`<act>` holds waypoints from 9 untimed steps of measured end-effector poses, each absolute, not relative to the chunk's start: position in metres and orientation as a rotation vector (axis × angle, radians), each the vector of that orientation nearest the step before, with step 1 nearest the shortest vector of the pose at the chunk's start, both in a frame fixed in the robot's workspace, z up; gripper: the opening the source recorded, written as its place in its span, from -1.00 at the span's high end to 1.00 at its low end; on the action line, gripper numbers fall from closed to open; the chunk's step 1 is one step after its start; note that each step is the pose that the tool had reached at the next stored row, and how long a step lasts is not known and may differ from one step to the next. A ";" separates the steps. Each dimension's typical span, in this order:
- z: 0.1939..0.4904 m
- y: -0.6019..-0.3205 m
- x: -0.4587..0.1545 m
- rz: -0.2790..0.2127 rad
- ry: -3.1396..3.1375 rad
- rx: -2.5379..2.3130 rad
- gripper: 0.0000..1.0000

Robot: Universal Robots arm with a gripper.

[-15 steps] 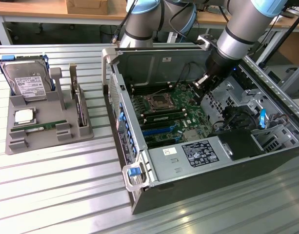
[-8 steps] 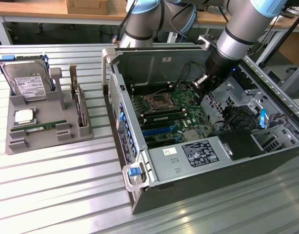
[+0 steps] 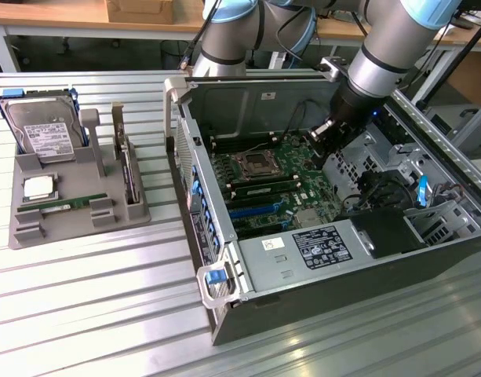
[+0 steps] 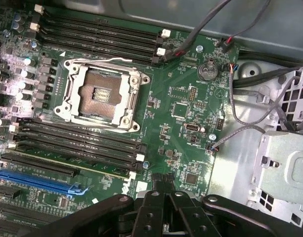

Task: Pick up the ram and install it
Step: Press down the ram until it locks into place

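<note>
A ram stick [image 3: 63, 206], long, thin and green, lies flat in the grey holder tray [image 3: 83, 228] on the exterior view's left. A second dark board [image 3: 129, 169] stands on edge in the same tray. My gripper [image 3: 325, 141] hangs inside the open computer case [image 3: 318, 259], over the motherboard [image 4: 176, 94] and far from the tray. In the wrist view its black fingers [image 4: 157, 193] meet at the tips, so my gripper [image 4: 163, 184] is shut on nothing. Black memory slots [image 4: 77, 140] run beside the empty processor socket [image 4: 102, 94]. A pale green edge [image 4: 72, 162] lines one slot.
A silver hard drive [image 3: 42, 135] and a square processor chip [image 3: 38, 187] sit in the tray. Loose cables [image 4: 230, 98] and a metal drive cage [image 4: 284, 168] crowd the case beside the motherboard. The ribbed metal table [image 3: 91, 306] stretches in front.
</note>
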State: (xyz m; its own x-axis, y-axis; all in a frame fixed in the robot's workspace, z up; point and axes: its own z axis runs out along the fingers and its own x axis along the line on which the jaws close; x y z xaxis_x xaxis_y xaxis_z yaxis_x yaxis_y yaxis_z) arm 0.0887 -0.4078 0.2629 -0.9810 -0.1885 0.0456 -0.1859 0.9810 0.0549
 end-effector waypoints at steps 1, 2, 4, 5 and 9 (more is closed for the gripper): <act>0.263 -0.408 0.089 -0.077 -3.079 0.268 0.79; 0.263 -0.408 0.089 -0.078 -3.081 0.242 0.79; 0.263 -0.408 0.089 -0.078 -3.085 0.195 0.79; 0.263 -0.408 0.089 -0.078 -3.087 0.171 0.79; 0.263 -0.408 0.089 -0.078 -3.087 0.170 0.79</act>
State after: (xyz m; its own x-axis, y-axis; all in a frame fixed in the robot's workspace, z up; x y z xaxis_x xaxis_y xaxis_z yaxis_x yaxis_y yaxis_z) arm 0.0887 -0.4078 0.2628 -0.9928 -0.1110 0.0459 -0.1085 0.9927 0.0528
